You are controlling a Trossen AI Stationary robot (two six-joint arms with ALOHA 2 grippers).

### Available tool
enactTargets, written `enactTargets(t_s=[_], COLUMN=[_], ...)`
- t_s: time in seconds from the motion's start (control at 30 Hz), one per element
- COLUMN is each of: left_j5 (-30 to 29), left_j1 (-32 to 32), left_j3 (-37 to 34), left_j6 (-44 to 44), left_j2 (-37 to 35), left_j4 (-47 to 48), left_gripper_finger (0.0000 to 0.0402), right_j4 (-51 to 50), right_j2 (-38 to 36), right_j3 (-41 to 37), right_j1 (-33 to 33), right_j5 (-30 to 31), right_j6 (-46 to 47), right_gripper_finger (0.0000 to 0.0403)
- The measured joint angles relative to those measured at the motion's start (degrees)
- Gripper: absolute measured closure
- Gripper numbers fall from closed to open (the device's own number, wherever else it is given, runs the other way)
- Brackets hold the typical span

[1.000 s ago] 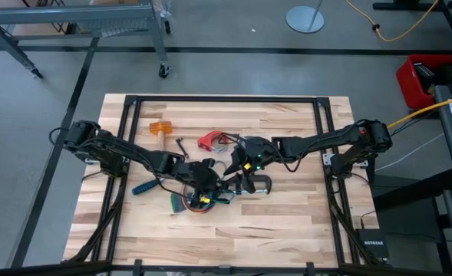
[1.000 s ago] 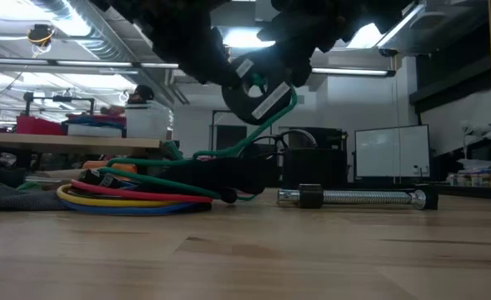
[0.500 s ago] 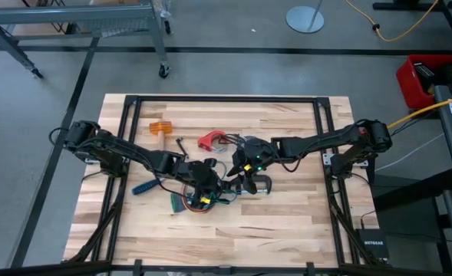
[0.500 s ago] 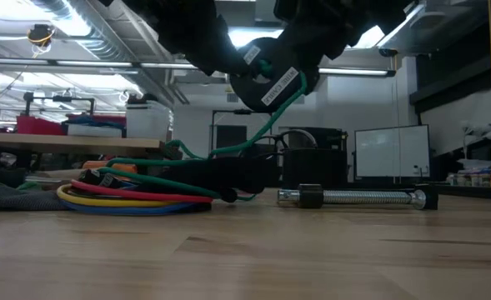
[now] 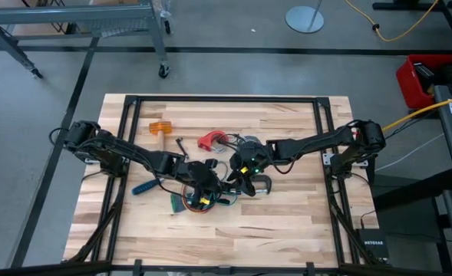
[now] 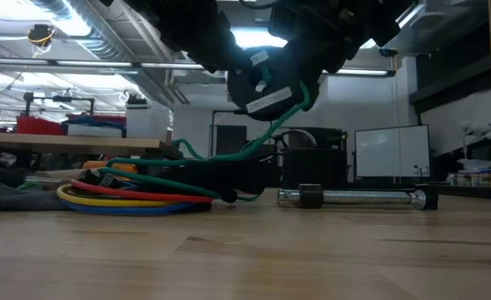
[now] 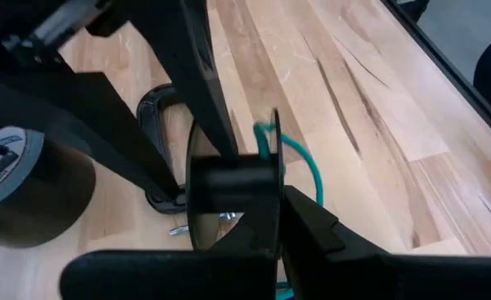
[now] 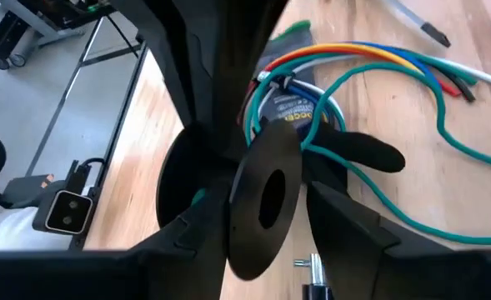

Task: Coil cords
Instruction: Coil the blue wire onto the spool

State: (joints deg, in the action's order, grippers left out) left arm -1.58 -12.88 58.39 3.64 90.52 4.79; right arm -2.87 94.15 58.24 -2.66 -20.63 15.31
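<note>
Figure: both arms meeting over the middle of the wooden table (image 5: 287, 222), mid-way through winding a cord. At far left of the table lie an orange-headed mallet (image 5: 159, 129) and a blue-handled tool (image 5: 143, 187), untouched. The left hand (image 5: 208, 182) sits just beside the coloured bundle, its fingers together; what, if anything, they pinch cannot be told, though the black spool (image 7: 232, 204) stands directly ahead of them in the left wrist view. The bundle of cords (image 6: 132, 198), with yellow, red and blue strands looped flat, rests on the table below and between the two hands; a green cord (image 6: 228, 154) rises out of it to the spool (image 6: 266, 83), which is held clear of the table. The right hand (image 5: 245, 170) stands with its fingers part open on either side of the spool's flange (image 8: 262, 204), where the green cord (image 8: 395, 208) joins it. To the right lie a red piece (image 5: 209, 140) and a metal clamp (image 6: 358, 197). Step in hand, as judged: taking the green cord up onto the spool. The next move would call for turning or steadying the spool while keeping the cord taut and free of the other strands
</note>
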Motion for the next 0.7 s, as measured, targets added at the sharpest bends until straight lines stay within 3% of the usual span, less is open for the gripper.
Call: enactTargets(t_s=[0.2, 0.5, 0.7], left_j5=[-0.1, 0.0, -0.1], left_j1=[0.0, 0.0, 0.0], left_j3=[0.0, 0.0, 0.0], left_j6=[0.0, -0.1, 1.2], left_j2=[0.0, 0.0, -0.1], left_j4=[-0.5, -1.0, -1.0], left_gripper_finger=[0.0401, 0.0401, 0.0401], right_j4=[0.0, 0.3, 0.7], right_j2=[1.4, 1.4, 1.5], right_j3=[0.0, -0.1, -0.1], right_j1=[0.0, 0.0, 0.0], right_j5=[-0.9, -3.6, -3.6], right_j6=[-0.1, -0.9, -2.1], right_gripper_finger=[0.0271, 0.0387, 0.0389])
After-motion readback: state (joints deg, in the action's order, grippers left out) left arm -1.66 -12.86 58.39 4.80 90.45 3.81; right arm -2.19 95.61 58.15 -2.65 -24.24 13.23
